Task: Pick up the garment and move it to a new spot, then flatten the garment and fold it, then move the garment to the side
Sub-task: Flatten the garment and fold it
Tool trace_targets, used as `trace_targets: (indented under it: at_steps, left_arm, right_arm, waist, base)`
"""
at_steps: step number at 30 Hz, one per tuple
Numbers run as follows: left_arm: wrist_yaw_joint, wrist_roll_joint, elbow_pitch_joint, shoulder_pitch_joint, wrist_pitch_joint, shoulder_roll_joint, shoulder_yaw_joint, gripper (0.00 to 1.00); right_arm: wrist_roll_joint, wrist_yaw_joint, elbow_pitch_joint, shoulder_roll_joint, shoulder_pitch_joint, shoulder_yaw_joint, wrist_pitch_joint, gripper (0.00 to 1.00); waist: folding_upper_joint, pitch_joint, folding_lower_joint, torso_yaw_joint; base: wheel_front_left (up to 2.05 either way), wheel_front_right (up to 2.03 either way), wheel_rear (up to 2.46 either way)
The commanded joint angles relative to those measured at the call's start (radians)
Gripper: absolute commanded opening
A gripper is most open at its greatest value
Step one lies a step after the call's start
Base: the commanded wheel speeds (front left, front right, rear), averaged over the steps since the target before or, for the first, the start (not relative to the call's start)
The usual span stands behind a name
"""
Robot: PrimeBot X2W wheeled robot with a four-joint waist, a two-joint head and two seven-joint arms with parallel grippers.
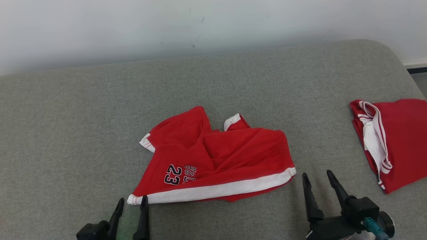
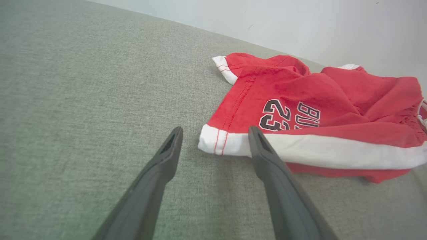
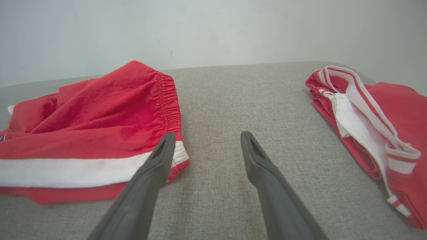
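The red shorts [image 1: 213, 163] are lying crumpled in the middle of the grey fabric-covered worktop [image 1: 66, 133], one leg doubled over itself and the white side stripe facing the robot. The left tool [image 1: 132, 198] is standing wide open and holding nothing, its fingers framing the white hem corner. The right tool [image 1: 317, 173] is equally wide open and empty, hovering just beside the gathered waistband corner.

Several things are looking risky here. The cloth is lying in stacked layers, so a shallow pinch is likely catching only the top one, and the shorts would be sagging open or slipping free on the lift. A pinch that goes too deep is risking a bite into the worktop's soft cover, dragging it along with the shorts. The right tool is sitting off the edge of the cloth, so closing where it is now probably means grabbing air. If the two corners are rising unevenly, the tucked leg may be twisting further instead of shaking out. The folded red garment [image 1: 397, 140] is lying near the right edge, and a wide swing that way could be disturbing it.
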Motion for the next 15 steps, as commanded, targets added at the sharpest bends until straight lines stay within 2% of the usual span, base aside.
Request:
trace_targets:
  at_steps: [1, 9, 10, 13, 14, 15]
  left_arm:
    - [-0.001, -0.012, 0.005, -0.012, -0.003, 0.001, -0.005, 1.0]
    - [-0.001, -0.032, 0.01, -0.018, -0.003, 0.001, -0.02, 1.0]
    - [-0.001, -0.034, 0.011, -0.018, -0.003, 0.001, -0.023, 0.83]
    - [-0.001, -0.034, 0.011, -0.02, -0.003, 0.001, -0.027, 0.16]
    - [-0.001, -0.034, 0.009, -0.02, -0.003, 0.001, -0.029, 0.0]
    - [-0.001, -0.032, 0.004, -0.02, -0.003, 0.001, -0.03, 0.0]
  right_arm:
    - [0.008, -0.003, 0.001, 0.0, -0.011, 0.001, 0.0, 1.0]
    - [0.012, -0.003, 0.0, -0.001, -0.013, -0.005, 0.0, 1.0]
    - [0.013, -0.003, 0.0, -0.001, -0.014, -0.006, 0.0, 1.0]
    - [0.016, -0.003, 0.001, 0.0, -0.014, -0.006, 0.0, 1.0]
    - [0.018, -0.003, 0.001, 0.0, -0.013, -0.007, 0.0, 1.0]
    - [0.018, -0.003, 0.001, 0.001, -0.013, -0.007, 0.0, 1.0]
  waist:
    - [-0.0001, 0.005, -0.0002, -0.005]
    - [-0.0001, 0.011, -0.0002, -0.008]
    - [-0.0001, 0.012, -0.0002, -0.008]
    - [-0.0001, 0.014, -0.0002, -0.006]
    - [-0.0001, 0.014, -0.0002, -0.005]
    - [-0.0001, 0.014, -0.0002, -0.003]
  base:
    - [0.0, 0.0, 0.0]
    - [0.0, 0.0, 0.0]
    - [0.0, 0.0, 0.0]
    - [0.0, 0.0, 0.0]
    - [0.0, 0.0, 0.0]
    - [0.0, 0.0, 0.0]
